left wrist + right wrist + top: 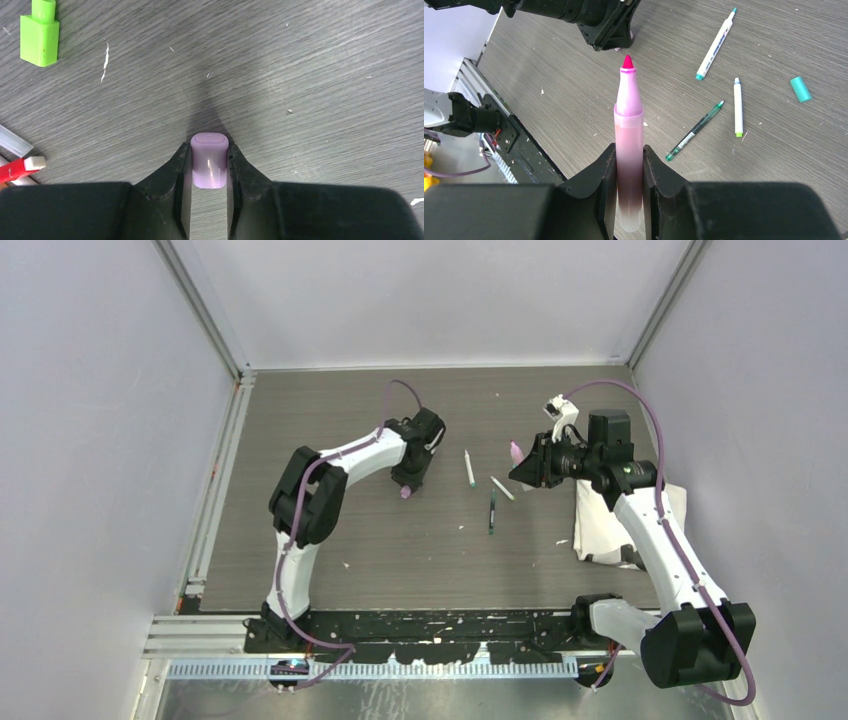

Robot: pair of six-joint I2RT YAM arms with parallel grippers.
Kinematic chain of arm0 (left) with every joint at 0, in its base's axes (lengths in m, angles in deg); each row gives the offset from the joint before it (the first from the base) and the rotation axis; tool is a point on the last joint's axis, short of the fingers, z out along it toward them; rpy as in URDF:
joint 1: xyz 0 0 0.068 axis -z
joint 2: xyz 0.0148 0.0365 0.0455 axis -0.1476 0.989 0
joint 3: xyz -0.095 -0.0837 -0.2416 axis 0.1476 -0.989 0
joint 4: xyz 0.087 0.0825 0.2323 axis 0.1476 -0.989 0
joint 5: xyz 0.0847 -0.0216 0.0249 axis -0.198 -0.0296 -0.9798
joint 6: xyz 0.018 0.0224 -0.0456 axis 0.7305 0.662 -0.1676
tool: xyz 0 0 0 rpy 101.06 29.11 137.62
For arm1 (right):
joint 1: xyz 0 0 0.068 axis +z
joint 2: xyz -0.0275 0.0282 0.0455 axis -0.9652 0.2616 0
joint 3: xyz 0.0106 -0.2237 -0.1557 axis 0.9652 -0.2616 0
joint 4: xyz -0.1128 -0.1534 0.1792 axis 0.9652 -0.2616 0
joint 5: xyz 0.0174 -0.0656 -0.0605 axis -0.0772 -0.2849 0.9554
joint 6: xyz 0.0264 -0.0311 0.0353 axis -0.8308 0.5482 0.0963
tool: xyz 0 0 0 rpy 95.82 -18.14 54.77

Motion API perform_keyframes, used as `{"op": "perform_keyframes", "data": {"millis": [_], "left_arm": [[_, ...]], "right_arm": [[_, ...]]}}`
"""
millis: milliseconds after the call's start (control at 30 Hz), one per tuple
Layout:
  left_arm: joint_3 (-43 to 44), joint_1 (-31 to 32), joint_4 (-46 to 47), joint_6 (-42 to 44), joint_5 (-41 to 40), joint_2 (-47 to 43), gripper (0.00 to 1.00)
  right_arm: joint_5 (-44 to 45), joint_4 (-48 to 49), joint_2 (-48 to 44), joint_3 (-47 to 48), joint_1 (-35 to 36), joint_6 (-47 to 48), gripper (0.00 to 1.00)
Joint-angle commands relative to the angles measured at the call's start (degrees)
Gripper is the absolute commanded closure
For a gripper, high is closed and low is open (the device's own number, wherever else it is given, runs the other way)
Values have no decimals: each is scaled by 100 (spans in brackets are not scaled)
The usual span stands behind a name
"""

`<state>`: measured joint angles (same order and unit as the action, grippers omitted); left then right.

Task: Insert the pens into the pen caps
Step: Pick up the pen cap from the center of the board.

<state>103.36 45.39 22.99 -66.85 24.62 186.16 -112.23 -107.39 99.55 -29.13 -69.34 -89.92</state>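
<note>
- Currently the right gripper [629, 152] is clamped on the pink pen [628, 115] low on its barrel. Its jaws are narrow and press both sides, so the bare nib projects upward, free to enter a cap.
- The pink pen is carried above the table [774, 165] with its nib aimed upward.
- The left gripper's jaws stand close against both sides of the purple cap [209, 162], holding it between the fingertips left of the table's centre.
- Whether the purple cap rests on the table or is raised just clear of it cannot be told from the wrist view.
- The spare pens [694, 131] lie between the arms, with the teal cap [800, 89] and the green cap [39, 32] apart from them, probably left for later pairings.
</note>
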Motion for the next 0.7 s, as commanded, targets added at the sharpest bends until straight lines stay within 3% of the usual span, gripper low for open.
{"op": "perform_keyframes", "data": {"millis": [0, 100, 300, 533, 667], "left_arm": [[202, 2, -110, 11, -91, 7, 90], [-23, 1, 177, -102, -63, -399, 99], [-1191, 10, 1575, -679, 652, -1948, 99], [-4365, 28, 5697, -2990, 1730, -4408, 99], [-5879, 182, 8530, -4332, 1741, -4882, 99]], "right_arm": [[-142, 220, -51, 37, -19, -20, 99], [-240, 202, -57, 39, -22, 23, 99], [-830, 229, -51, -49, -11, 162, 99], [-1899, 926, -182, -601, 287, 298, 99], [-2135, 1069, -216, -785, 513, 594, 99]]}}
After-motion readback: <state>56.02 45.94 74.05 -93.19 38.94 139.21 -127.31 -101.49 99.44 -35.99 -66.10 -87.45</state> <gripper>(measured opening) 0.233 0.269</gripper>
